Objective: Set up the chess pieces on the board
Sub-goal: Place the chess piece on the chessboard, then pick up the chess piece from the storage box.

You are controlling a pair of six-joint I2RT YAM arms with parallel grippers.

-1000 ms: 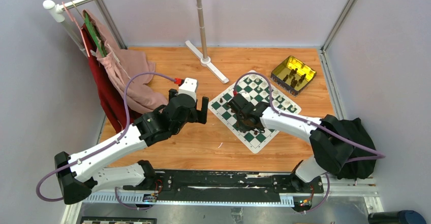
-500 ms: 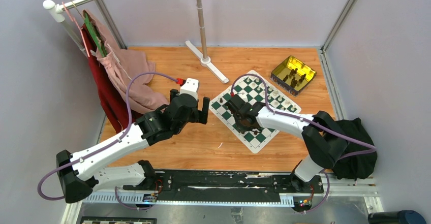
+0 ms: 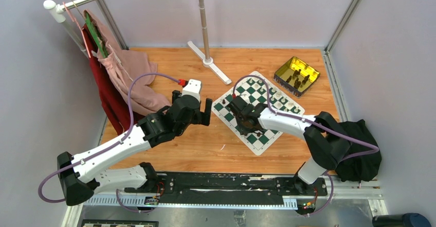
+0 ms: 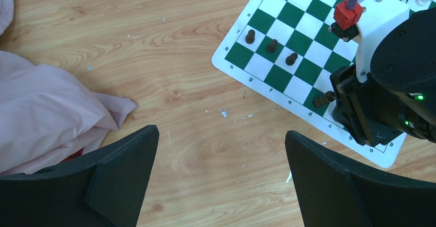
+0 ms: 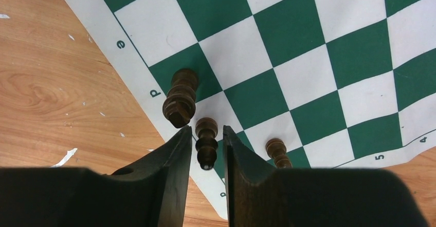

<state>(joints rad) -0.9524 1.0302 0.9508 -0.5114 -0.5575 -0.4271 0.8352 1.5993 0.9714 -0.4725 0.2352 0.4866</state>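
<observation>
Here, small dark brown wooden pawn [image 5: 206, 143] upright on edge row of green-and-white checked board [image 5: 288, 26], directly between right gripper [image 5: 205, 132] jaws, slim gaps either side: seemingly released. Left gripper [image 4: 221, 134] splayed wide, empty, over wooden desk [image 4: 154, 41], farther off.

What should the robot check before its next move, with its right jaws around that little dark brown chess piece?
1. Small dark brown chess piece stands upright between the right gripper's jaws: ok.
2. Jaws off that piece, thin gaps on both sides: ok.
3. Taller dark brown piece clear of the jaws: cannot tell, it is very close.
4. Left gripper open, beside the green and white checked board: ok.
</observation>
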